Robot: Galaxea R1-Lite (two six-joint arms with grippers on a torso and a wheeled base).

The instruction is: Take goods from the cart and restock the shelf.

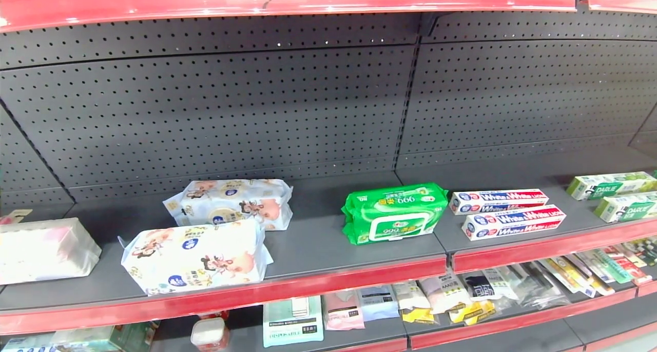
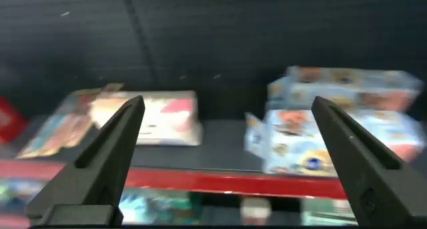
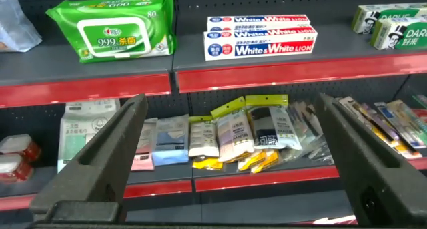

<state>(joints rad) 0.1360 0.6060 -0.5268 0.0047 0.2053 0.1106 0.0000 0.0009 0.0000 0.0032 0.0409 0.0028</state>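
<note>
Head view: the shelf [image 1: 318, 239] carries a row of goods. There is a pale pink pack [image 1: 43, 249], then two cartoon-print tissue packs [image 1: 197, 257], a green wipes pack [image 1: 392, 213], red-and-white toothpaste boxes [image 1: 513, 221] and green toothpaste boxes [image 1: 611, 183]. Flat packets [image 1: 441, 295] lie on the tier below.

Left wrist view: the left gripper [image 2: 227, 101] is spread wide with nothing between its fingers. It faces the shelf [image 2: 220, 145] from well clear of it. Straight ahead sit the pale pink pack [image 2: 150, 115] and the cartoon-print tissue packs [image 2: 300, 142], apart from each other.

Right wrist view: the right gripper [image 3: 231, 99] also has its fingers wide apart and holds nothing. The flat packets [image 3: 233, 132] lie dead ahead. The green wipes pack [image 3: 113, 27] and red-and-white toothpaste boxes [image 3: 260, 42] are on the tier above those.
</note>
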